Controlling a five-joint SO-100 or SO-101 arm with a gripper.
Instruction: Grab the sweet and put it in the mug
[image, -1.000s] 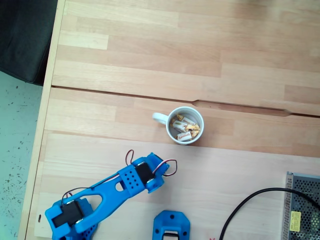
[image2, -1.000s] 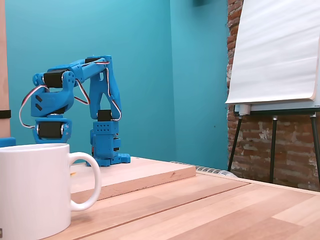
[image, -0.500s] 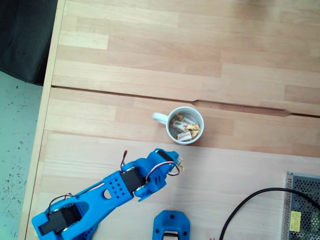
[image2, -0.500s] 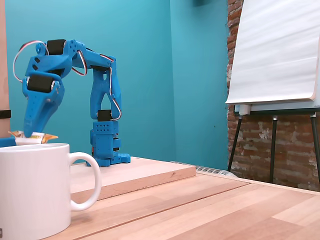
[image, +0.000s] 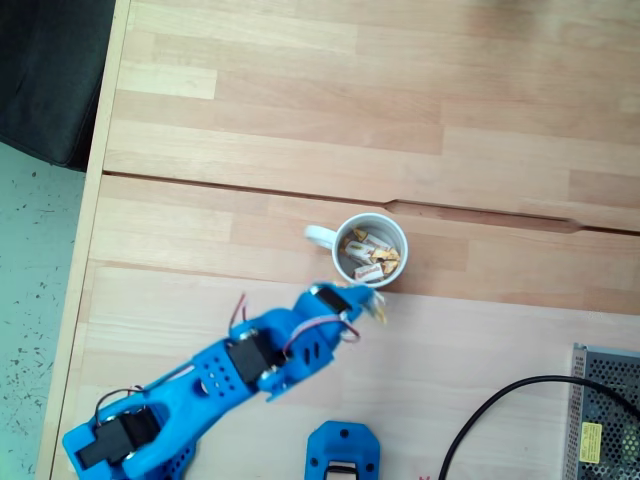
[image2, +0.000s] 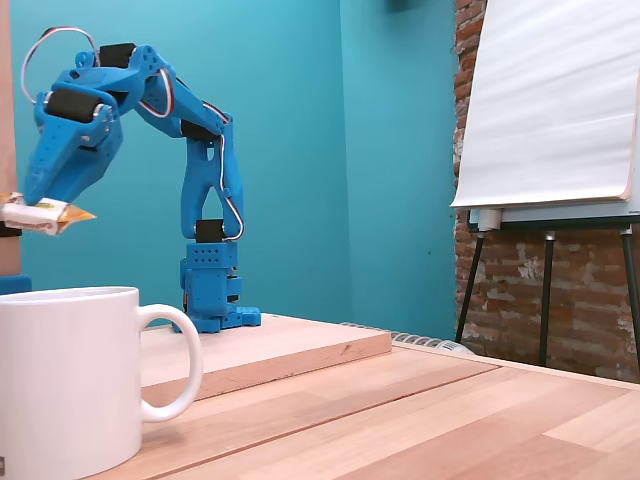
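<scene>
The white mug (image: 346, 232) stands mid-table in a fixed view from above, handle to the left, with several wrapped sweets lying inside. My blue gripper (image: 366, 298) reaches in from the lower left and ends just short of the mug's near rim. It is shut on the sweet (image: 379, 304), a white wrapper with golden ends. In the low fixed view the gripper (image2: 36, 203) hangs above and behind the mug (image2: 68, 380), pinching the sweet (image2: 45, 213) well above rim height.
A black cable (image: 497, 408) and a grey metal box (image: 606, 418) lie at the lower right, and a blue printed part (image: 342, 452) sits at the bottom edge. The table's left edge (image: 88, 240) drops to the floor. A white flip chart (image2: 550, 100) stands to the right.
The arm unfolded from a low tucked pose and stretched toward the mug. The gripper rose with the sweet in it, from near the table top to well above the rim.
</scene>
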